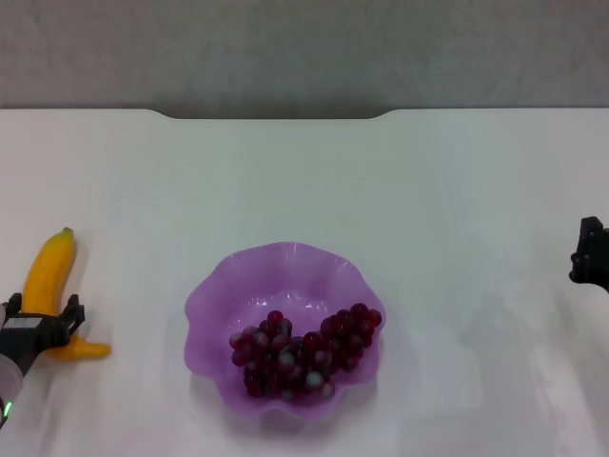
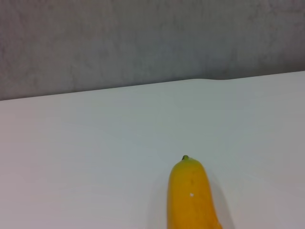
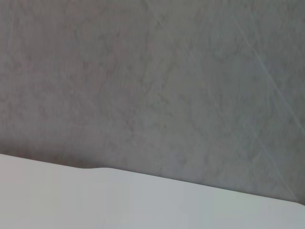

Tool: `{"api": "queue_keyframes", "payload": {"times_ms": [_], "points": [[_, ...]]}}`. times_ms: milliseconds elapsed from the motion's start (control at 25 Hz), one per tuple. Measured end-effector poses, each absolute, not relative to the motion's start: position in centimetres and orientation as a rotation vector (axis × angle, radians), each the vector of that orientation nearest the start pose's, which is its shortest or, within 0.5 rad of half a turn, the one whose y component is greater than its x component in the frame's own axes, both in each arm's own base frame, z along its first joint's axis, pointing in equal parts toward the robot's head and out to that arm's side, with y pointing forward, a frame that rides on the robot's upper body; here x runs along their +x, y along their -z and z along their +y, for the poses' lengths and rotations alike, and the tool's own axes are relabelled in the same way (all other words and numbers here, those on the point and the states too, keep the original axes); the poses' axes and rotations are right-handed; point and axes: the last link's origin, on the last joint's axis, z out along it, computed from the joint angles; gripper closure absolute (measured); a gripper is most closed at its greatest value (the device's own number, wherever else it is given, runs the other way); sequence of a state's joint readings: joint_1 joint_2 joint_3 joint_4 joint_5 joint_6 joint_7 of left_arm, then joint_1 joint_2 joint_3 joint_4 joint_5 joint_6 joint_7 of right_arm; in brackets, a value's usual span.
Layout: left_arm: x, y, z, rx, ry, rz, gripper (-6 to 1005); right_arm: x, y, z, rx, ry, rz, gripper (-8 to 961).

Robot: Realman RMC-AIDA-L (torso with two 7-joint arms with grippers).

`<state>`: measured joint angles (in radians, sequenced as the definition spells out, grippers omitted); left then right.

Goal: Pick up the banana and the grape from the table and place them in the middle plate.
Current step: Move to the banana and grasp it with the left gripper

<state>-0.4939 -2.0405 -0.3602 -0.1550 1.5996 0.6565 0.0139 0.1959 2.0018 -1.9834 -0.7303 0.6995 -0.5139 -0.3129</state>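
Note:
The yellow banana (image 1: pixel 49 271) lies on the white table (image 1: pixel 428 190) at the far left, its greenish tip pointing away from me. My left gripper (image 1: pixel 43 310) straddles its near half, one dark finger on each side, spread wider than the fruit. The left wrist view shows only the banana's (image 2: pixel 193 195) far end on the table. The dark red grape (image 1: pixel 304 352) bunch lies inside the purple scalloped middle plate (image 1: pixel 285 252), toward its near side. My right gripper (image 1: pixel 590 255) hangs at the far right edge, well away from the plate.
The table's far edge has a shallow notch (image 1: pixel 271 114) with a grey wall (image 1: pixel 304 48) behind it. The right wrist view shows only that wall (image 3: pixel 152 86) and a strip of table (image 3: pixel 95 200).

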Motion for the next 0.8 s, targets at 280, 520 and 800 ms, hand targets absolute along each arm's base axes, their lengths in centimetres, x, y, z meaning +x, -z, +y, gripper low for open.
{"api": "queue_keyframes", "payload": {"times_ms": [280, 520, 800], "points": [[-39.89, 3.62, 32.6, -1.622, 0.178, -0.903, 197, 34.16, 1.4, 33.32, -1.685, -0.284, 0.626, 952], [-39.92, 3.62, 32.55, -1.621, 0.178, -0.903, 367, 34.18, 1.41, 33.3, -1.685, -0.283, 0.627, 952], [-39.86, 3.56, 32.59, -1.619, 0.183, -0.899, 454, 34.31, 1.45, 33.21, -1.685, -0.279, 0.629, 951]]}}
